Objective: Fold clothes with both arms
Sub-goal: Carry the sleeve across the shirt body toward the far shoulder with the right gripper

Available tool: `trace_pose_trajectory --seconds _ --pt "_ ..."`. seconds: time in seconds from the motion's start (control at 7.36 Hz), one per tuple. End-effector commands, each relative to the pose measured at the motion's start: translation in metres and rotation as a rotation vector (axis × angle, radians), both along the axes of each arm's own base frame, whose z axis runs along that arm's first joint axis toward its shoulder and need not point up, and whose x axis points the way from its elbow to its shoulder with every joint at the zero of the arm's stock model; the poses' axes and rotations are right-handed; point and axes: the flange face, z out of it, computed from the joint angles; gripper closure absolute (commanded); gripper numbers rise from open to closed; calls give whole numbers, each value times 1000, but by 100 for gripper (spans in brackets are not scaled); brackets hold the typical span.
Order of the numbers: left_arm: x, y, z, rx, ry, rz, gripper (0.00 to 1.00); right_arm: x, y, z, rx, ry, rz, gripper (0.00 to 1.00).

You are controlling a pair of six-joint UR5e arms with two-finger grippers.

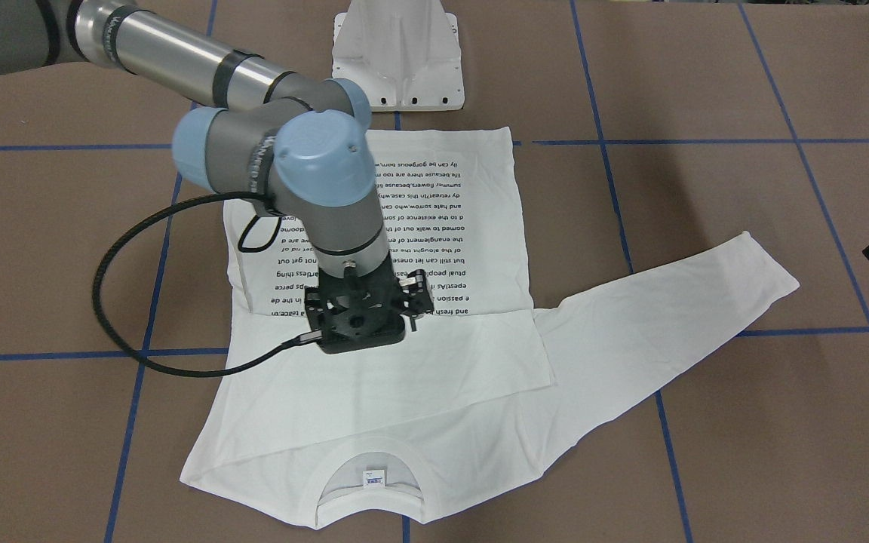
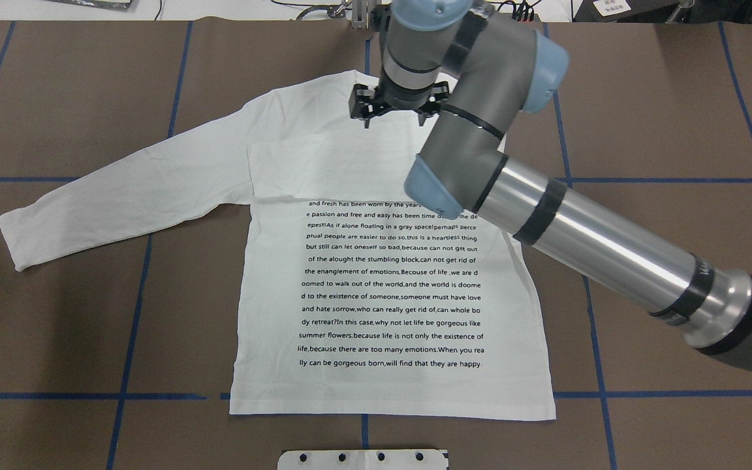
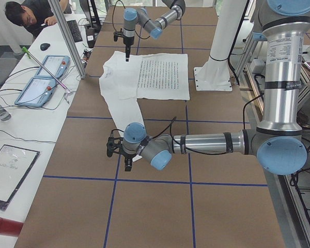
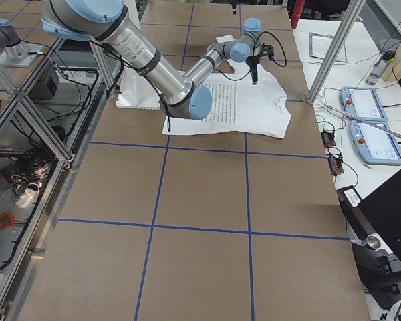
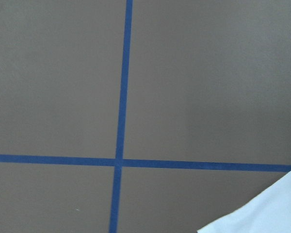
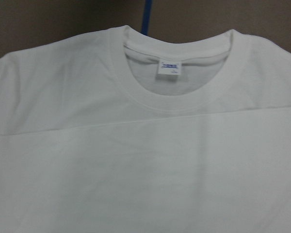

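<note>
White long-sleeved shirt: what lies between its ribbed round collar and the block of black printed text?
A white sleeve of the shirt, folded flat across the chest; the front-facing and overhead views both show it.

Overhead, front views oppose, sharing shirt (image 2: 265,365); wrist views close, downward.

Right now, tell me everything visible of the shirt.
The white long-sleeved shirt lies flat on the table, black text up. One sleeve is folded across the chest; the other sleeve stretches to the robot's left. Its ribbed collar and small label lie farthest from the robot. The right gripper hangs above the chest.
</note>
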Motion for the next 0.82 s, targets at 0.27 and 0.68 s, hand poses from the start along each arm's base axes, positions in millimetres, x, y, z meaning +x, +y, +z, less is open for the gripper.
trace_pose_trajectory --seconds 0.27,0.68 --pt "109 33 -11 -13 -27 141 0 163 -6 124 -29 188 -173 0" --pt "118 36 2 -5 -67 152 1 181 6 154 -77 140 -200 0"
